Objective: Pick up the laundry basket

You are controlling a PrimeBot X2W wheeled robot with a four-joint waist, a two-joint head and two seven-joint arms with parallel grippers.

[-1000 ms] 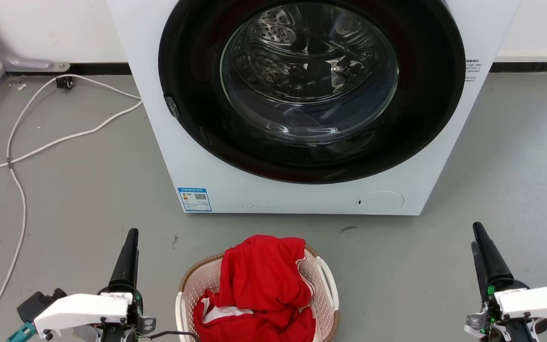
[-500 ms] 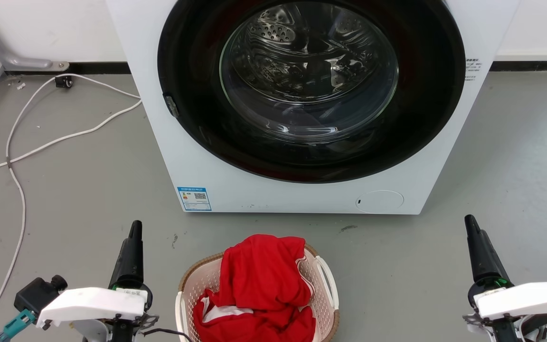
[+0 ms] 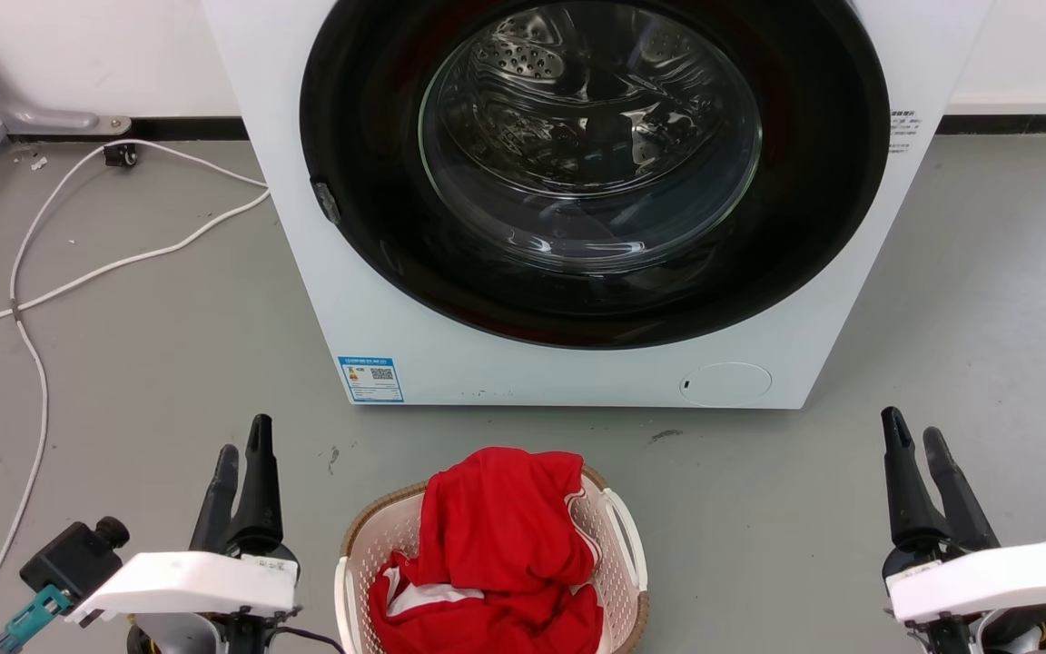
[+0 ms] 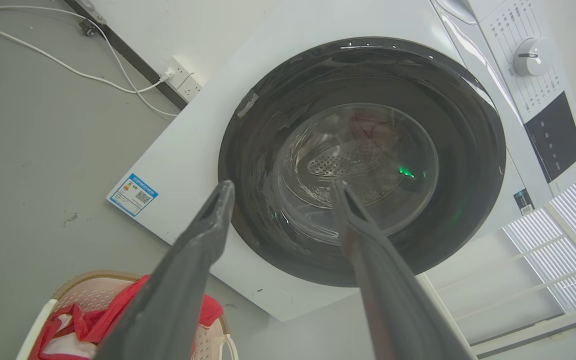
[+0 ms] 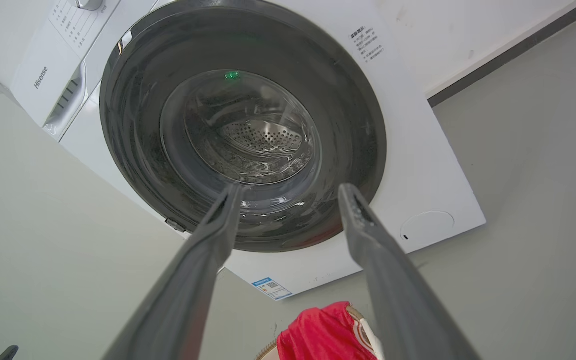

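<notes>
Fingers of my left gripper [image 3: 244, 436] and right gripper [image 3: 911, 424] are parted and empty, one on each side of the laundry basket [image 3: 616, 586], not touching it. It sits on the floor [image 3: 169, 363], with the washer [image 3: 487, 363] behind it. Reach, grip and lift are all left, I think.

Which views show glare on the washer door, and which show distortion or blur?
Head view: white reflections streak the washer door; left wrist view: wide-angle skew, green glint on glass, left gripper soft-edged; right wrist view: likewise, right gripper soft-edged.
</notes>
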